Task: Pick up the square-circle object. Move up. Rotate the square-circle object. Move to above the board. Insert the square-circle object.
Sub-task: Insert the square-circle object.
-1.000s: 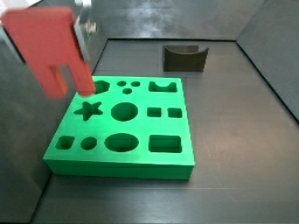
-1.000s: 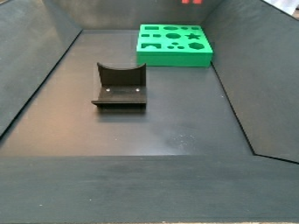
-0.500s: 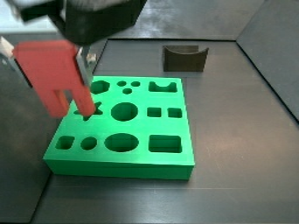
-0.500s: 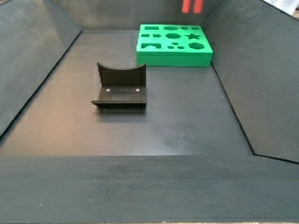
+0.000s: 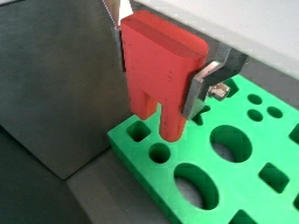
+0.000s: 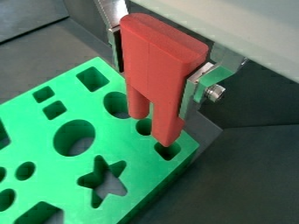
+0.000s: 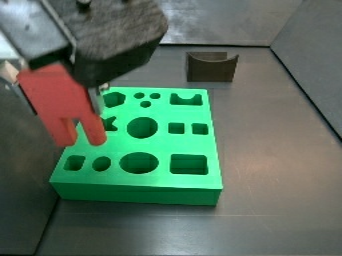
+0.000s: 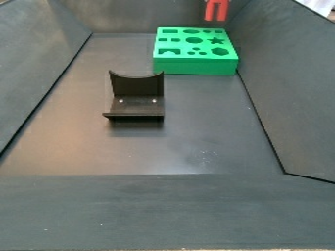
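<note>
The red square-circle object [image 5: 162,61] [image 6: 156,66] hangs upright with its two legs pointing down, and my gripper [image 5: 165,68] [image 6: 160,68] is shut on its sides. In a side view the object [image 7: 59,100] sits over the left edge of the green board [image 7: 201,190], its legs just above the holes near the star, with the gripper [image 7: 54,86] above it. In a wrist view the longer leg ends close over a small hole in the board [image 6: 152,188]. The object [image 8: 216,9] also shows above the far side of the board [image 8: 197,65].
The dark fixture [image 7: 211,65] [image 8: 133,96] stands on the floor apart from the board. Grey bin walls [image 8: 39,78] ring the floor, and one wall [image 5: 59,79] runs close beside the board's edge [image 5: 131,157].
The gripper has come down with the red object, from high above the board's left side to just over its holes. The board and fixture have not moved.
</note>
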